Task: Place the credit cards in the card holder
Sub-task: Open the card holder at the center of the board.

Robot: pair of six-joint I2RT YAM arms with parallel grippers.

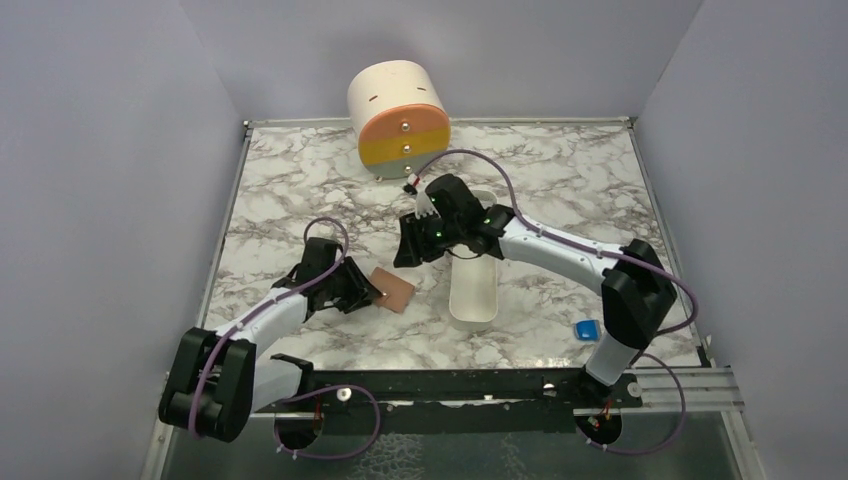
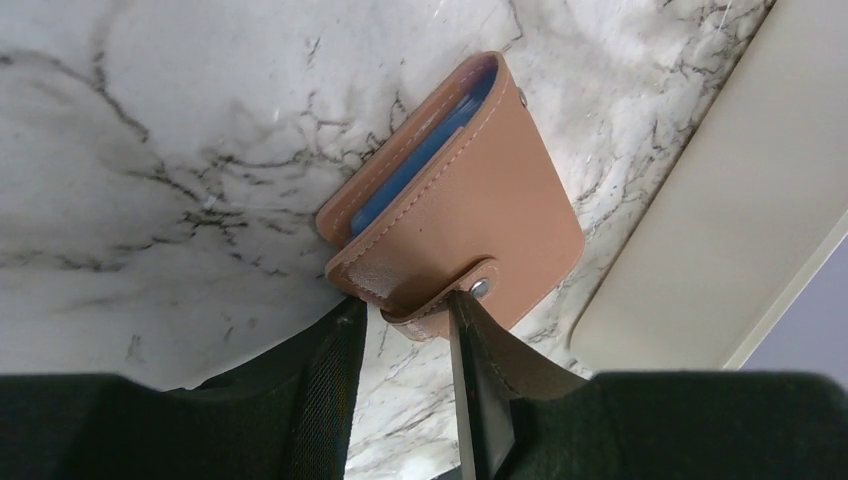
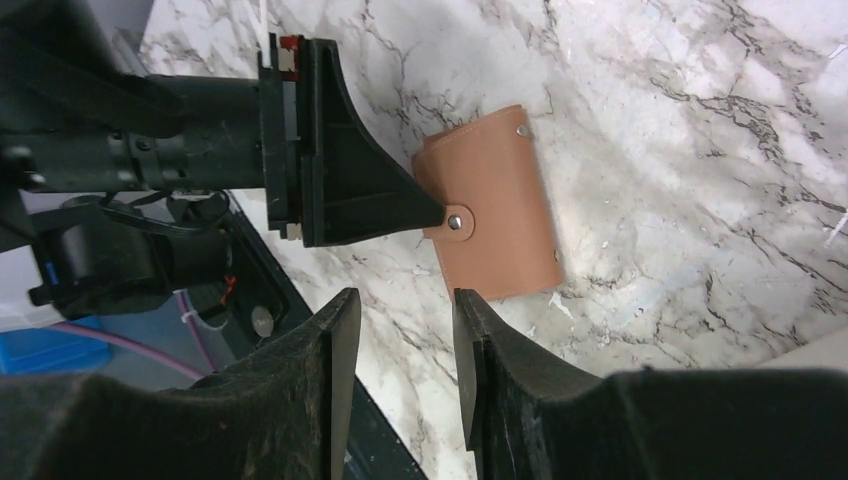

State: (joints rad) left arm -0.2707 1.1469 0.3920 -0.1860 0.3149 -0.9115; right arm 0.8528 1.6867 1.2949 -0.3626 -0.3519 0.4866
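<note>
1. The left gripper (image 2: 405, 310) is low on the bench (image 2: 150, 150), closed in narrow on the near edge of the card holder (image 2: 480, 190). The little snap tab sits right between its fingers.
2. One finger (image 2: 478, 360) of it touches the tab beside the metal stud (image 2: 480, 290). The other presses on the corner of the flap.
3. The card holder is folded shut and lies flat on the bench, stretching away from the left gripper's tips. The tan leather side faces up.
4. A light-blue strip (image 2: 425, 160) shows in the open side of the fold, left of the gripper's line. I can't tell if that's a card or just the lining.
5. The right gripper (image 3: 397, 300) hangs above the bench with only a narrow gap between its fingers and nothing in it. The card holder is just ahead of its tips, not touching them.
6. The long white tray (image 1: 473, 295) lies off to the right of the left gripper and passes under the right arm.
7. A small blue block (image 1: 586, 328) sits well behind the right gripper, near that arm's base.
</note>
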